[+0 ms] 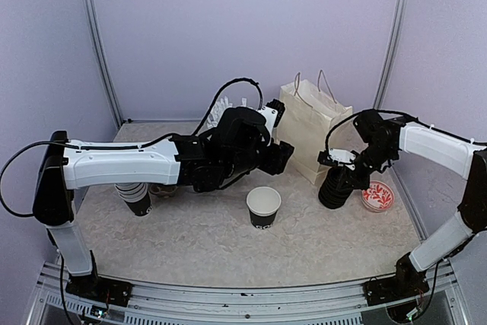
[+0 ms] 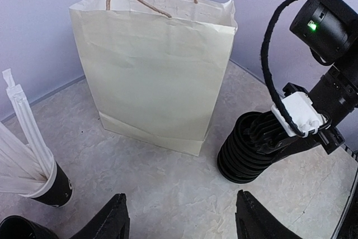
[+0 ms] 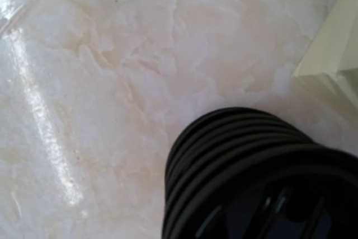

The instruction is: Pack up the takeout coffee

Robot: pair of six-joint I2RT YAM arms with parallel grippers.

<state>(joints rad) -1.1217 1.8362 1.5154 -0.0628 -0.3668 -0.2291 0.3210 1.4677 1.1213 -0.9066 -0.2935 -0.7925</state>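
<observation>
An open black takeout cup (image 1: 263, 207) with white lettering and a white inner wall stands upright mid-table. A stack of such cups (image 1: 137, 195) stands under my left arm. A stack of black lids (image 1: 334, 187) stands right of the cup; it also shows in the left wrist view (image 2: 249, 152) and fills the lower right of the right wrist view (image 3: 251, 172). My left gripper (image 1: 283, 156) hovers open and empty (image 2: 183, 222) in front of the bag. My right gripper (image 1: 340, 165) sits on top of the lid stack (image 2: 282, 138); its fingertips are hidden.
A cream paper bag (image 1: 308, 131) with string handles stands upright and open behind the lids (image 2: 151, 65). A black cup of white straws (image 2: 50, 183) is at the left. A red-patterned dish (image 1: 377, 195) lies right of the lids. Walls enclose the table.
</observation>
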